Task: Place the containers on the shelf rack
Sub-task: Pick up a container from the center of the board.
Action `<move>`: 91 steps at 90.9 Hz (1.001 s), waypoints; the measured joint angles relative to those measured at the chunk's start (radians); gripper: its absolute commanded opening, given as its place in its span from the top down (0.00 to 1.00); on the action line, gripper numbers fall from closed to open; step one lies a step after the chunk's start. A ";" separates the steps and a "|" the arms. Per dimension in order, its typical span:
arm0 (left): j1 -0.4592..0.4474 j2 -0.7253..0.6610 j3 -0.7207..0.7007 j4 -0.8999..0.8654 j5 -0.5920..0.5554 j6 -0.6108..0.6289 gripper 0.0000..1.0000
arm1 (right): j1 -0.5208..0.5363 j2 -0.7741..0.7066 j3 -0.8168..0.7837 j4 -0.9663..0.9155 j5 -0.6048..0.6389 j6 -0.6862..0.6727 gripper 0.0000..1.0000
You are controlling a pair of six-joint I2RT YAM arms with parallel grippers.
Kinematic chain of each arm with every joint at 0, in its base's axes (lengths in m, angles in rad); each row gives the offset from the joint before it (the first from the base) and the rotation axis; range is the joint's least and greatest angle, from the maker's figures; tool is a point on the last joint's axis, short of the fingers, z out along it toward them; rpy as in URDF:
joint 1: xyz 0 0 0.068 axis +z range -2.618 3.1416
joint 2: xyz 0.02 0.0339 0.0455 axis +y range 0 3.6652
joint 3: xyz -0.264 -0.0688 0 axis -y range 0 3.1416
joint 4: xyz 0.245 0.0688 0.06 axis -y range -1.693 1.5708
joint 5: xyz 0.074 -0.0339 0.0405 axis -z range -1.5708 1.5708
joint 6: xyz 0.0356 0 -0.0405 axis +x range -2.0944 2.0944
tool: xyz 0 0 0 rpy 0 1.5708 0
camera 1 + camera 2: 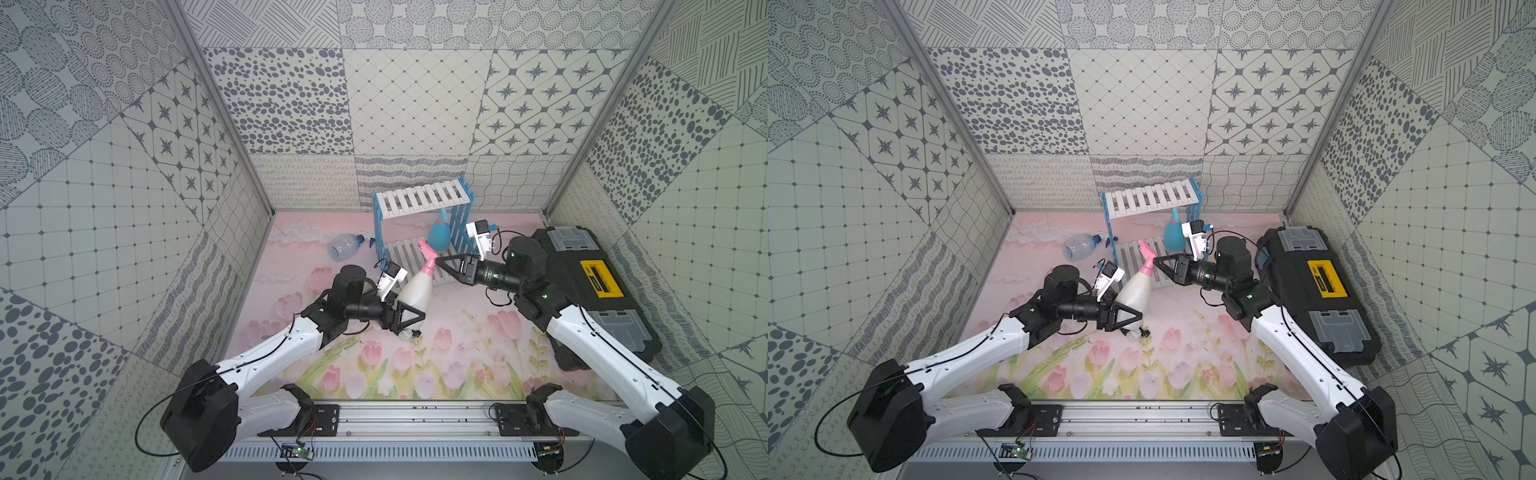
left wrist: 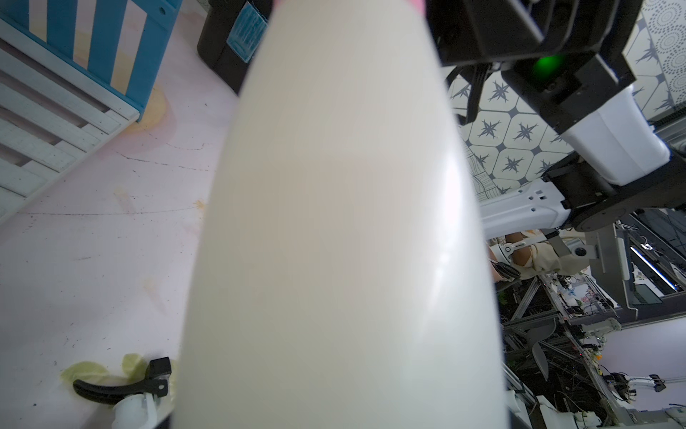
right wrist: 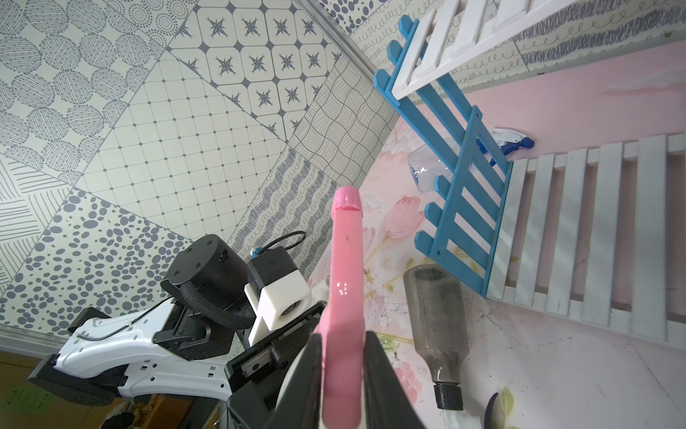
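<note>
The milky white spray bottle (image 1: pixel 409 293) hangs tilted above the surface (image 1: pixel 457 353), just in front of the shelf rack (image 1: pixel 419 197), with its pink trigger head (image 3: pixel 345 278) pointing up over the rack's lower board. 2 tools have it. The left tool (image 1: pixel 417 320) is clamped around the wide bottom of the cone, and in the left wrist view the white body (image 2: pixel 334 223) fills most of the picture. The right tool (image 1: pixel 437 262) comes in from the rack's right side and is closed on the pink head. In the right wrist view its 2 black fingers (image 3: pixel 375 356) press against either side of the pink plastic.

The light-blue cone bottle (image 1: pixel 438 237) stands upright on the rack's lower board, beside the right picket panel. In both top views the upper board carries nothing.

The clear bluish bottle (image 1: pixel 343 247) lies on its side on the surface just outside the rack's left panel, with its blue trigger toward the panel. The smoky dark-grey bottle (image 3: pixel 436 319) also lies on its side on the surface, near the rack's front left corner and below the held bottle. In the top views the left tool mostly hides it.

A black toolbox with a yellow handle (image 1: pixel 590 286) sits well to the right of the rack.
</note>
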 measured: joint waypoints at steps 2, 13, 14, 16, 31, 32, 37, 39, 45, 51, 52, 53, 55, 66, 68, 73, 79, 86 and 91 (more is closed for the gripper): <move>0.000 0.000 0.000 0.000 0.000 0.000 0.38 | 0.000 0.001 0.000 0.000 0.000 0.000 0.79; 0.000 0.002 0.000 -0.001 -0.003 0.000 0.38 | 0.005 0.006 0.001 -0.001 0.006 -0.001 0.88; 0.000 0.002 0.000 -0.001 -0.004 0.000 0.38 | 0.005 0.006 0.001 -0.002 0.007 0.001 0.89; 0.000 0.003 0.000 -0.001 -0.006 0.000 0.38 | 0.006 0.007 0.002 -0.003 0.011 0.002 0.90; 0.000 0.006 -0.002 0.003 -0.007 0.000 0.19 | 0.010 0.012 0.010 -0.012 0.024 -0.002 1.00; 0.000 0.006 -0.002 0.004 -0.008 0.001 0.16 | 0.011 0.012 0.010 -0.012 0.024 -0.003 1.00; 0.000 0.006 -0.003 0.011 -0.009 -0.007 0.03 | 0.011 0.011 0.010 -0.013 0.029 -0.009 1.00; 0.000 0.006 -0.005 0.016 -0.008 -0.003 0.02 | 0.011 0.011 0.010 -0.014 0.031 -0.013 1.00; 0.000 0.006 -0.008 0.029 -0.008 -0.014 0.01 | 0.013 0.010 0.010 -0.017 0.044 -0.025 1.00; 0.000 0.006 -0.013 0.045 -0.009 -0.020 0.01 | 0.013 0.005 0.010 -0.018 0.056 -0.035 1.00; 0.000 0.006 -0.014 0.047 -0.009 -0.023 0.01 | 0.013 0.003 0.010 -0.019 0.057 -0.035 1.00; 0.000 0.006 -0.015 0.050 -0.010 -0.024 0.01 | 0.013 0.002 0.010 -0.019 0.060 -0.037 1.00; 0.000 0.005 -0.018 0.056 -0.011 -0.026 0.01 | 0.013 -0.002 0.010 -0.021 0.064 -0.042 1.00; 0.000 -0.004 -0.034 0.085 -0.024 -0.042 0.01 | 0.014 -0.025 0.006 -0.025 0.086 -0.066 1.00; 0.000 -0.008 -0.037 0.090 -0.029 -0.042 0.01 | 0.015 -0.030 0.005 -0.027 0.093 -0.072 1.00; 0.001 -0.023 -0.047 0.098 -0.045 -0.045 0.01 | 0.016 -0.045 -0.002 -0.030 0.109 -0.091 1.00; 0.004 -0.050 -0.061 0.106 -0.068 -0.045 0.01 | 0.027 -0.070 -0.014 -0.037 0.139 -0.120 1.00; 0.017 -0.096 -0.080 0.114 -0.098 -0.044 0.01 | 0.061 -0.115 -0.031 -0.053 0.211 -0.188 1.00; 0.034 -0.129 -0.088 0.109 -0.114 -0.041 0.01 | 0.107 -0.145 -0.037 -0.068 0.291 -0.259 1.00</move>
